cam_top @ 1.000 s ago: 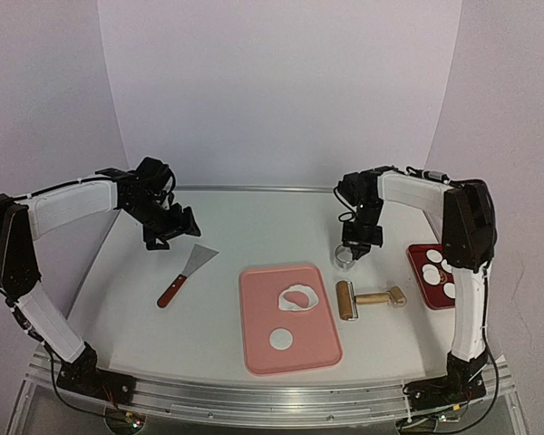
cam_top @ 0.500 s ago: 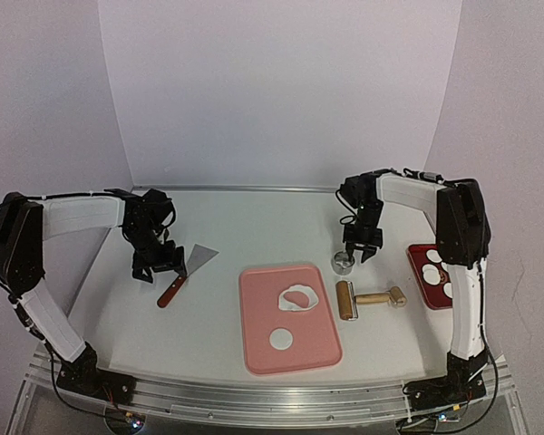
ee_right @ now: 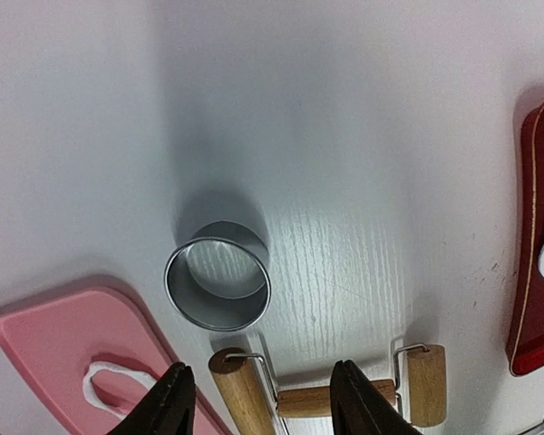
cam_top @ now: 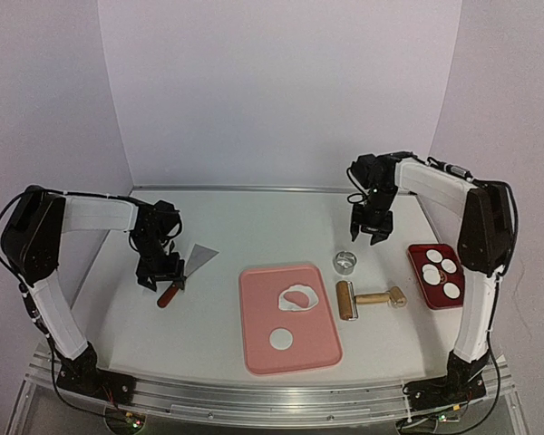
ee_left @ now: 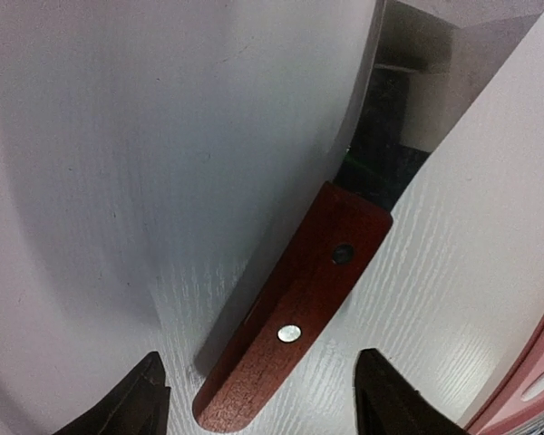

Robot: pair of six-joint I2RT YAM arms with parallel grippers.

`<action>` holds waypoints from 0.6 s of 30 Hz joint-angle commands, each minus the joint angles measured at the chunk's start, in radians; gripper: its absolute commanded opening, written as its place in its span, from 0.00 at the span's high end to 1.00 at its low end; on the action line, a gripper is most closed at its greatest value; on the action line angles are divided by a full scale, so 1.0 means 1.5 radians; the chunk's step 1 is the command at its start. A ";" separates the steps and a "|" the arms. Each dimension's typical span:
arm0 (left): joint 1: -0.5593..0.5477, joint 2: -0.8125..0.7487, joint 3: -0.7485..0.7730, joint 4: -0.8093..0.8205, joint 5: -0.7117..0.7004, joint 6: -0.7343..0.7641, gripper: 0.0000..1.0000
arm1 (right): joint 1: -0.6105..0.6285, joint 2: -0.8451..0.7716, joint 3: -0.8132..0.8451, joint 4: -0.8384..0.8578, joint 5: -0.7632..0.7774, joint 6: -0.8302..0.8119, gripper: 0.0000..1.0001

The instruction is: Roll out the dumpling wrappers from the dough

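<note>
I had the left gripper [cam_top: 166, 276] low over the scraper [cam_top: 183, 272] on the left side of the table [cam_top: 254, 227]. On the left wrist camera its jaws stood wide apart, one fingertip [ee_left: 150, 403] on each side of the red-brown wooden handle [ee_left: 290, 335], with bare table showing between each tip and the wood. It gripped nothing.

The right gripper [cam_top: 374, 234] hung above the table on the far right, just beyond the metal ring cutter [cam_top: 345, 262]. Its jaws were also spread and empty. Its own camera looked down on the ring cutter [ee_right: 218, 275], which stood alone on the table.

The dough [cam_top: 297, 296], a thin ragged sheet with a hole in it, lay on the far right part of the pink board [cam_top: 258, 317]. One round dumpling wrapper [cam_top: 281, 340] lay on the same board, nearer to me and apart from the dough. The rolling pin [cam_top: 370, 298] lay on the table just right of the board. Four more wrappers [cam_top: 432, 271] sat in the red tray [cam_top: 417, 263] at the right edge.
</note>
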 commanded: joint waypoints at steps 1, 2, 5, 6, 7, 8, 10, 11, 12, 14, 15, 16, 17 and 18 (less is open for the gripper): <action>0.000 0.038 0.023 0.014 -0.033 0.023 0.38 | 0.000 -0.083 -0.020 -0.003 0.023 -0.001 0.48; -0.001 0.047 0.028 0.011 -0.040 0.026 0.41 | 0.000 -0.093 -0.026 0.000 0.023 0.000 0.48; -0.001 0.062 0.035 0.007 -0.052 0.033 0.49 | 0.000 -0.122 -0.046 0.005 0.024 0.002 0.48; -0.002 0.062 0.033 0.007 -0.052 0.035 0.51 | 0.001 -0.131 -0.052 0.006 0.025 0.003 0.48; -0.002 0.062 0.031 0.008 -0.052 0.037 0.53 | 0.000 -0.139 -0.058 0.007 0.026 0.004 0.48; -0.002 0.062 0.028 0.009 -0.052 0.040 0.56 | 0.001 -0.146 -0.064 0.009 0.027 0.004 0.48; -0.005 0.062 0.017 0.013 -0.053 0.044 0.64 | 0.000 -0.161 -0.078 0.011 0.028 0.006 0.48; -0.008 0.061 0.012 0.017 -0.052 0.047 0.68 | 0.001 -0.170 -0.084 0.014 0.025 0.006 0.48; -0.013 0.060 0.009 0.020 -0.050 0.050 0.74 | 0.001 -0.177 -0.089 0.016 0.019 0.006 0.48; -0.033 0.050 0.004 0.027 -0.041 0.052 0.85 | 0.001 -0.190 -0.103 0.025 0.002 0.005 0.48; -0.044 0.042 0.003 0.032 -0.038 0.052 0.90 | 0.001 -0.197 -0.108 0.029 -0.009 0.005 0.48; -0.055 0.034 0.002 0.036 -0.040 0.049 0.94 | 0.001 -0.206 -0.116 0.033 -0.020 0.007 0.48; -0.071 0.024 0.003 0.038 -0.045 0.040 0.98 | 0.001 -0.215 -0.123 0.039 -0.030 0.009 0.48; -0.089 0.010 0.004 0.040 -0.058 0.028 1.00 | 0.001 -0.224 -0.130 0.046 -0.042 0.011 0.48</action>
